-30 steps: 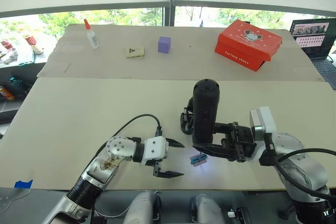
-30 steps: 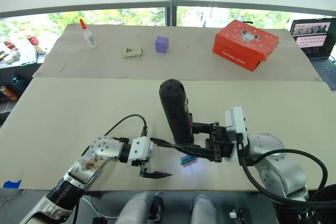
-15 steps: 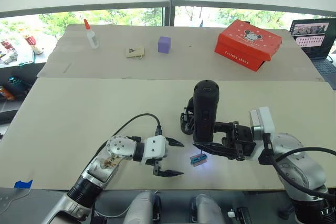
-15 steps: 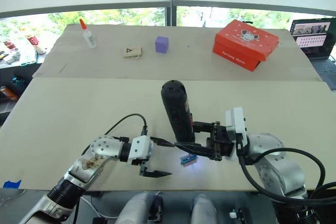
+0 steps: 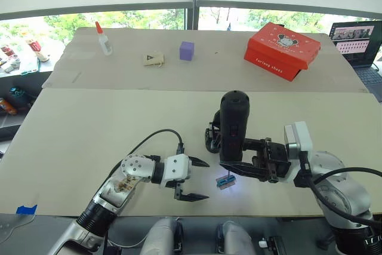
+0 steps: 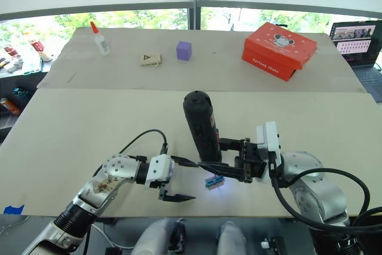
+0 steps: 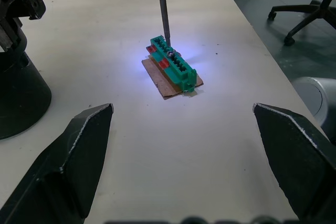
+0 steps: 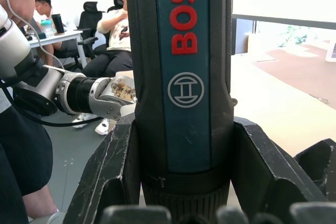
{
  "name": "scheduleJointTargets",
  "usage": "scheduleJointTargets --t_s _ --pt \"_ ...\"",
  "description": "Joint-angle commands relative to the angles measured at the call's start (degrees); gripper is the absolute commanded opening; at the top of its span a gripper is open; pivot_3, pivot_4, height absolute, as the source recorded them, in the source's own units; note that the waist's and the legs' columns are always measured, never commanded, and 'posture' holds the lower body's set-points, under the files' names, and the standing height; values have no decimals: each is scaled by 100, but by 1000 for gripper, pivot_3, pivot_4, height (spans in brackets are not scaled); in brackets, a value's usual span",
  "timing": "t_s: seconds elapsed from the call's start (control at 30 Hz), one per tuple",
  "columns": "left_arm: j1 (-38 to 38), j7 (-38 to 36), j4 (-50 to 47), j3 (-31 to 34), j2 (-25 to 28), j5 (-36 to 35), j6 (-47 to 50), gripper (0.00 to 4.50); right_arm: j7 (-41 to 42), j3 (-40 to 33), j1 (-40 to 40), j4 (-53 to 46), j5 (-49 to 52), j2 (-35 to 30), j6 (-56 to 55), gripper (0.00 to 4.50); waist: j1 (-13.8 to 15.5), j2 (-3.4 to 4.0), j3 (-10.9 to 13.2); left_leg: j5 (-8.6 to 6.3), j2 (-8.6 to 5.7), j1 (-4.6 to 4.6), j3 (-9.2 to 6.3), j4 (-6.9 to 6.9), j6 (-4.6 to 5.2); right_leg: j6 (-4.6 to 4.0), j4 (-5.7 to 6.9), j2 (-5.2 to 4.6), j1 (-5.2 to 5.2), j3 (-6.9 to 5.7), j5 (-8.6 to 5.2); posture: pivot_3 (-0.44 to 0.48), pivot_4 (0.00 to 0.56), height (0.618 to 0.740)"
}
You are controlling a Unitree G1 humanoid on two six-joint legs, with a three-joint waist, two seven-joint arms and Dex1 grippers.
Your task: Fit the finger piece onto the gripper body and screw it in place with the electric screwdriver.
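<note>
Right gripper point(image 5: 248, 168) clamped round electric screwdriver point(image 5: 233, 125), held upright, bit point(image 7: 163, 6) pointing down. Bit tip rested on small green-and-brown block point(image 7: 173, 65), lit by the tool's own lamp. Left gripper point(image 5: 196, 179) spread wide, nothing between its 2 fingers; hovered just beside the block, on the surface point(image 5: 89, 129).

Gripper body point(image 5: 211, 137) sat just behind the screwdriver handle, mostly hidden by it; round black base point(image 7: 18, 90) seen at edge of left wrist view. Finger piece: could not be picked out with certainty. Could not tell whether already seated on the body.

Judged progress: tool in hand, so pickup done. Bit appeared to be collecting a screw or bit-end from the block, not driving yet. Left to do, by appearance: confirm finger piece seated, carry bit across to gripper body, drive screw home.

Beyond: red box point(image 5: 282, 50), purple cube point(image 5: 187, 51), glue bottle point(image 5: 103, 39), well apart from the work.
</note>
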Motion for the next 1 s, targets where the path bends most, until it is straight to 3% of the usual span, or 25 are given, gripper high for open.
scheduleJointTargets --t_s 0.03,1.0 --pt "-55 14 -73 31 -53 -50 -67 4500 19 -117 -132 -227 268 -3 -38 1936 0 0 0 0 0 0 0 0 0 0 0 0 0 0 0 0 150 740" --pt "-16 34 -134 17 -85 -61 -43 4500 -145 -22 -177 -330 319 16 75 1936 0 0 0 0 0 0 0 0 0 0 1 0 0 0 0 0 150 740"
